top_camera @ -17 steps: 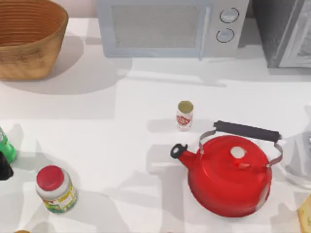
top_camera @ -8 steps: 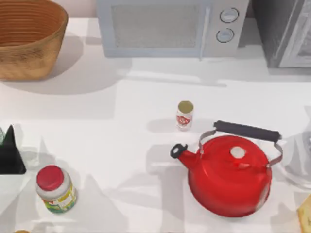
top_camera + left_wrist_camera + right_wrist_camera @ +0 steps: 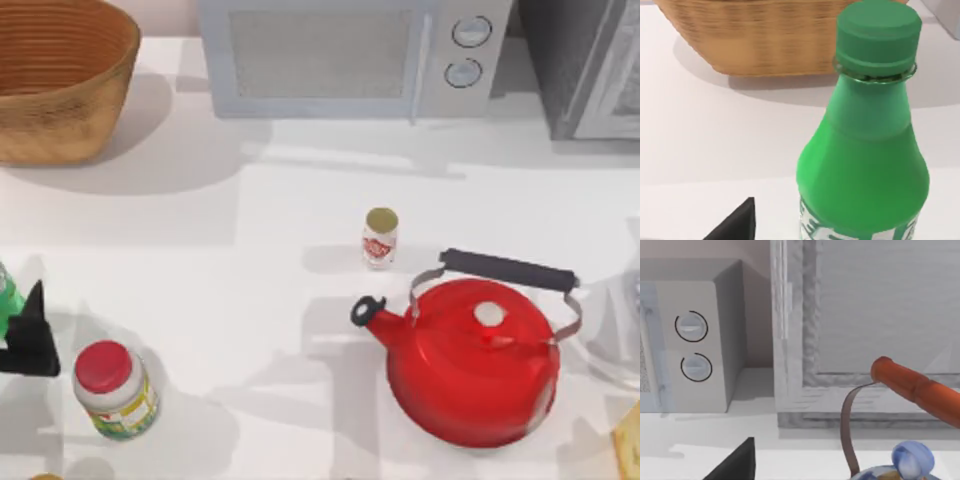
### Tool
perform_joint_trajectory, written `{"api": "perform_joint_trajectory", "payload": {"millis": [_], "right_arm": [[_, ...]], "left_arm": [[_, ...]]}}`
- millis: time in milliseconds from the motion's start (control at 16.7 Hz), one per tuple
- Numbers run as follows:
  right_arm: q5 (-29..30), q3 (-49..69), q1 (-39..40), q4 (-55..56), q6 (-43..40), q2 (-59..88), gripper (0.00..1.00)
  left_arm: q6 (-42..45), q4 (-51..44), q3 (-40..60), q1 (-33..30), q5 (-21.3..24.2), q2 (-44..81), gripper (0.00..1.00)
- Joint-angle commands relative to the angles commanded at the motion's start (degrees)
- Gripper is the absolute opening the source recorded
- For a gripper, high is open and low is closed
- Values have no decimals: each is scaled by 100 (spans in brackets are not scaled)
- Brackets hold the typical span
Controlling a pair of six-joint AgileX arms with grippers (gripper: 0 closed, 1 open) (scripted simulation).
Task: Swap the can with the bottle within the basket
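Top view: the white counter [image 3: 250, 250] carries everything. A microwave [image 3: 350, 55] stands along its far edge, near the middle. The basket [image 3: 60, 85] sits at the far left corner, with nothing visible inside its ribbed walls. A red kettle [image 3: 472, 362] with a dark handle stands toward the near right, its spout pointing left. A red-lidded jar [image 3: 115, 388] stands near the near left corner.

The left gripper [image 3: 28, 338] is at the left edge, just beside the jar, and the bottle [image 3: 8, 300] stands upright right at it, touching or nearly touching the dark finger. I cannot tell how wide the fingers stand, nor whether they have hold of the bottle. In the left wrist view the bottle [image 3: 865, 150] is close and upright, its green cap on, with the basket [image 3: 765, 35] behind it on the counter and one dark fingertip [image 3: 737, 222] beside it.

The can [image 3: 380, 237] stands upright near the middle of the counter, just beyond the kettle's spout and well apart from the basket.

The right wrist view shows a dark fingertip [image 3: 737, 462], the microwave's dials [image 3: 692, 347] and a handle; I cannot tell the right gripper's opening.
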Motion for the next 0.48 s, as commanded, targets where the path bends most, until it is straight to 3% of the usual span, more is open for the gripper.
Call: {"api": "perform_joint_trajectory", "payload": {"millis": [480], "right_arm": [[0,0,0,0,0,0,100]], "left_arm": [[-108,224,85,162,-65,386,100]]}}
